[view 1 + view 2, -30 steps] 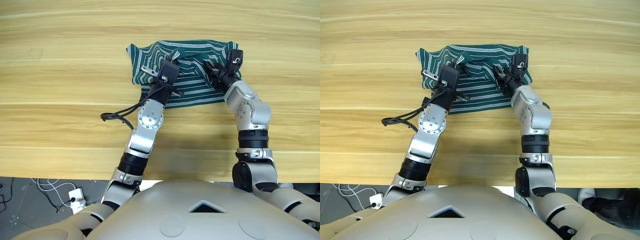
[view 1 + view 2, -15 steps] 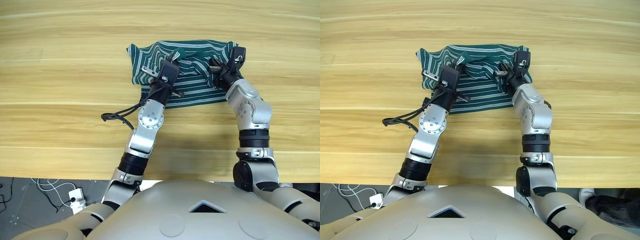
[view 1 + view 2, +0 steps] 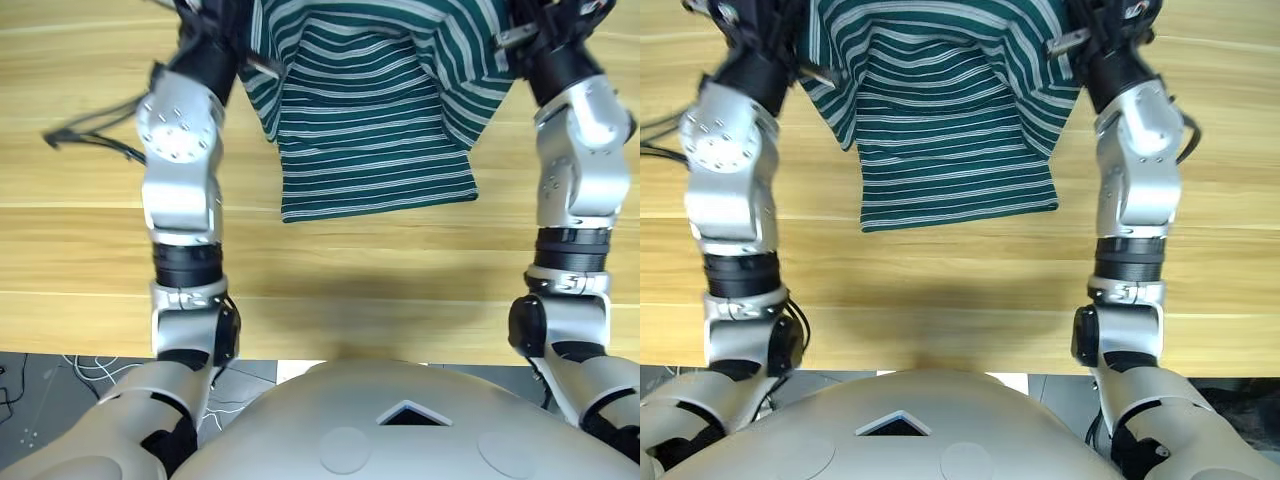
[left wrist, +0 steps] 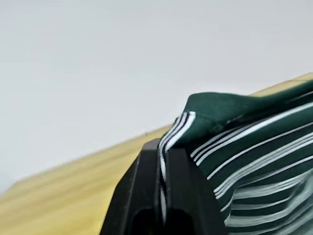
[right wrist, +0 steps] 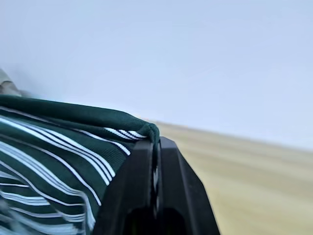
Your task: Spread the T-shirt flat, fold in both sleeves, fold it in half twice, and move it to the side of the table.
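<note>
Light: bright, even light is falling from overhead.
Shadow: the T-shirt (image 3: 375, 130) is casting a soft, faint patch on the table (image 3: 80, 260).

Support: I saw a pale wooden table (image 3: 80, 260), grain running side to side | T-shirt (image 3: 375, 150) hem: contact with table unclear to me.

Nothing for you to read here: no legible lettering, number or label on the striped T-shirt (image 3: 370, 120), and none on the wooden table (image 3: 80, 250) under it.
</note>
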Action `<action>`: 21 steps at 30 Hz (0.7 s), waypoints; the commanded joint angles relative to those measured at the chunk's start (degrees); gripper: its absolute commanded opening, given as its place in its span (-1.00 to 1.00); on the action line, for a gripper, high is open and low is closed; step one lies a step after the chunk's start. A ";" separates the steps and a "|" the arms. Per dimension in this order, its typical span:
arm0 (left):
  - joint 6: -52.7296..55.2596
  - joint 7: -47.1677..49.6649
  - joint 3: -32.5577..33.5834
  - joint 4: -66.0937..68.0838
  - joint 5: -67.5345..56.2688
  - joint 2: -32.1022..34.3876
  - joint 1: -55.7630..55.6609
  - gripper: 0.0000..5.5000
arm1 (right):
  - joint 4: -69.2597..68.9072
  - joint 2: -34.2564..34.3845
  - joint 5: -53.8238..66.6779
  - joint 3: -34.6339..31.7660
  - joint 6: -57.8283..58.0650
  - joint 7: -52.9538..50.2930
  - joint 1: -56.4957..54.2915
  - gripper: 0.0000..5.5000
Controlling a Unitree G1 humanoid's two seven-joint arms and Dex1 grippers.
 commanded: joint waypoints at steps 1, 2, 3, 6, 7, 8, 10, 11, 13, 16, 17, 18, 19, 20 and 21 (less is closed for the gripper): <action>3.22 -5.30 1.74 9.21 -1.41 7.34 -13.28 -1.00 | 5.83 -6.23 -1.17 -1.89 -3.18 2.40 -11.94 -0.99; 2.95 -6.01 1.51 12.47 -1.14 8.35 -16.49 -1.00 | 9.06 -7.43 -1.61 -1.80 -3.95 2.95 -15.14 -0.99; 2.50 -6.64 1.15 17.03 -0.76 9.20 -20.80 -1.00 | 13.83 -8.81 -2.20 -1.68 -4.83 3.49 -19.45 -0.99; -2.12 -6.22 -0.98 33.70 2.13 10.19 -34.28 -1.00 | 32.52 -11.55 -6.50 0.17 -10.39 3.01 -33.44 -0.99; -4.82 -5.28 -2.09 39.38 3.82 10.22 -38.08 -1.00 | 38.84 -11.93 -8.18 0.88 -12.64 1.82 -37.54 -0.99; -7.05 -3.95 -2.79 45.36 5.01 9.94 -41.79 -1.00 | 44.70 -12.20 -9.77 1.44 -14.73 0.26 -41.33 -0.99; -11.66 -0.90 -4.25 56.20 7.44 9.63 -48.11 -1.00 | 53.76 -12.53 -12.34 2.31 -17.64 -2.79 -47.40 -0.99; -13.70 0.83 -4.95 60.69 8.64 9.67 -50.73 -1.00 | 57.16 -12.55 -13.21 2.52 -18.49 -4.01 -49.74 -0.99; -16.61 3.93 -5.38 67.71 9.89 9.71 -55.17 -1.00 | 61.92 -12.66 -15.21 3.29 -20.12 -6.76 -53.28 -0.99; -20.42 6.18 -5.53 73.33 10.88 10.05 -58.85 -1.00 | 65.23 -13.54 -16.27 2.82 -22.75 -8.61 -56.37 -0.99; -21.25 6.14 -5.43 74.09 10.92 10.18 -59.21 -1.00 | 65.73 -13.78 -16.41 2.66 -23.36 -8.52 -56.72 -0.99; -22.40 4.98 -5.36 73.38 10.77 10.25 -57.89 -1.00 | 65.68 -14.04 -16.47 2.79 -24.26 -7.41 -55.74 -0.99; -23.24 3.18 -5.35 71.90 10.40 10.22 -55.80 -1.00 | 65.33 -14.24 -16.31 2.91 -25.08 -5.80 -54.30 -0.99; -23.40 0.95 -5.43 68.69 9.78 10.13 -52.11 -1.00 | 64.36 -14.22 -15.53 2.78 -25.79 -3.06 -52.13 -0.99; -22.99 -2.36 -5.84 62.77 8.90 10.16 -46.47 -1.00 | 62.63 -14.13 -15.00 3.17 -26.65 0.44 -49.05 -0.99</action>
